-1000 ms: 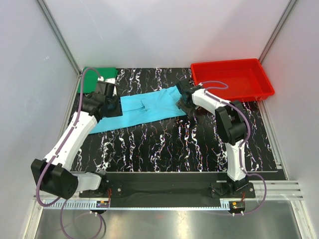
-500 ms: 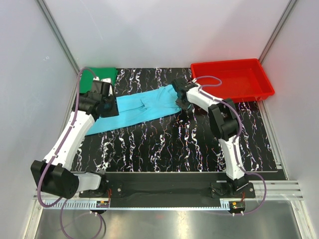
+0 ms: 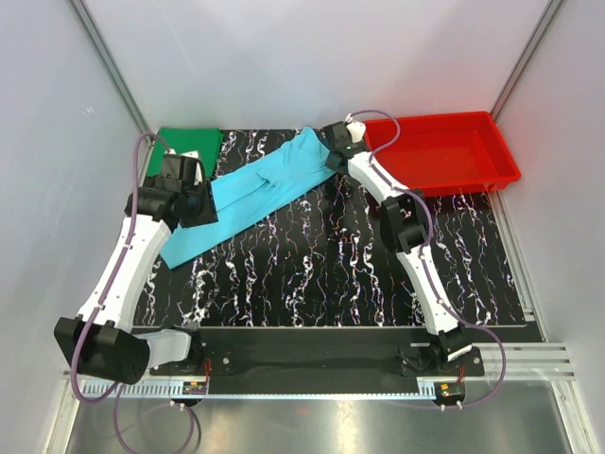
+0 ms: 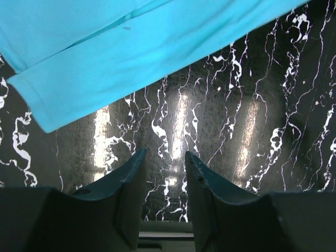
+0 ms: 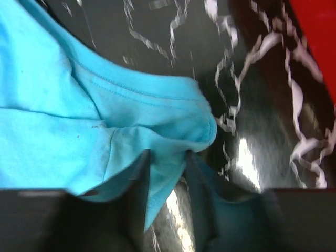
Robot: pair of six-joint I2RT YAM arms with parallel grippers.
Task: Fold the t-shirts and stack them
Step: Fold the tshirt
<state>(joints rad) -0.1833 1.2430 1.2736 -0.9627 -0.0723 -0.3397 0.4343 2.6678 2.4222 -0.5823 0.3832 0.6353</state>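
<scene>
A: White walls (image 3: 302, 57) stand around a black tabletop (image 3: 359, 274) with white veins. What about the container?

B: There is one red tray (image 3: 454, 151) at the far right. Both shirts lie outside of it, on the tabletop.

A: Where exactly?

B: The dark green t-shirt (image 3: 184, 140) lies as a flat rectangle in the far left corner. The light blue t-shirt (image 3: 255, 189) is a long band slanting from the near left up to the far edge, and its end is just beside the tray's left corner.

A: And the claws?

B: The right claw (image 5: 167, 156) is partly open and opening at the blue shirt's far end. The left claw (image 4: 165, 157) has a narrow gap and holds nothing. It hangs over bare tabletop, with the shirt's hem a little ahead.

A: What differs from one second ago?

B: Then the band lay almost level across the middle. Now its right end is drawn toward the far edge, and the right arm reaches further. The green shirt did not move.

A: The count?

B: Two shirts, one tray, two arms.
</scene>
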